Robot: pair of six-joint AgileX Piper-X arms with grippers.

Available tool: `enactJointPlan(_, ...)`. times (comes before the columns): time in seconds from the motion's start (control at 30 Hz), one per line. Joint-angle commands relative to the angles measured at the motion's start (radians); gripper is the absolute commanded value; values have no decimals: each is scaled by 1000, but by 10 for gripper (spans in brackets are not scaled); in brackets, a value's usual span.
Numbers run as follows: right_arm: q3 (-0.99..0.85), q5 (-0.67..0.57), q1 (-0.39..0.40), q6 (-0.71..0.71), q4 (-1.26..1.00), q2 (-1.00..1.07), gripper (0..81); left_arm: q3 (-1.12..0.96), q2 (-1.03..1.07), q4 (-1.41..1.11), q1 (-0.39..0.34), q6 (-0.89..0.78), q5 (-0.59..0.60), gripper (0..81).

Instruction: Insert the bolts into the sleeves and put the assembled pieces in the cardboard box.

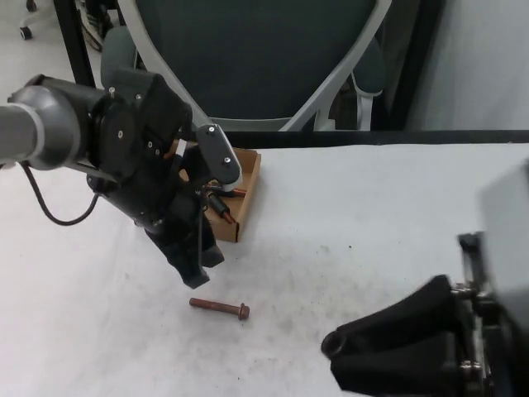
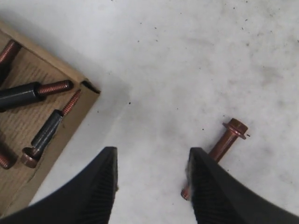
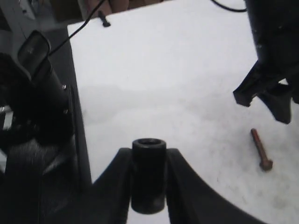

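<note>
A copper bolt (image 1: pixel 219 308) lies loose on the white bench, seen again as the bolt (image 2: pixel 225 143) and the bolt (image 3: pixel 260 149). My left gripper (image 1: pixel 195 263) hangs open just above the bench between the bolt and the cardboard box (image 1: pixel 246 207); its fingers (image 2: pixel 100 186) hold nothing and the bolt lies beside one of them. The box (image 2: pixel 51 58) holds several assembled pieces (image 2: pixel 46 133). My right gripper (image 3: pixel 148 186) is shut on an upright black sleeve (image 3: pixel 148 172), at the near right of the bench, with the sleeve (image 1: pixel 332 343) end showing.
A chair (image 1: pixel 273 58) stands beyond the bench's far edge. Black cable (image 1: pixel 50 211) trails from the left arm. The left gripper (image 3: pixel 268 88) hangs close above the loose bolt. White bench surface spreads between the two arms.
</note>
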Motion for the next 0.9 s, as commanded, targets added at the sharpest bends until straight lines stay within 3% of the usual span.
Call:
enactJointPlan(0.0, 147, 57, 2, 134, -242, -102, 2, -11, 1, 12, -4, 60, 0, 447)
enactJointPlan(0.1, 254, 61, 2, 193, -352, -151, 2, -11, 1, 16, -4, 102, 32, 449)
enactJointPlan(0.33, 301, 61, 2, 209, -347, -155, 2, -11, 36, 32, -4, 171, 14, 541)
enactJointPlan(0.87, 353, 61, 2, 200, -345, -155, 2, -11, 148, 69, -72, 303, -15, 500)
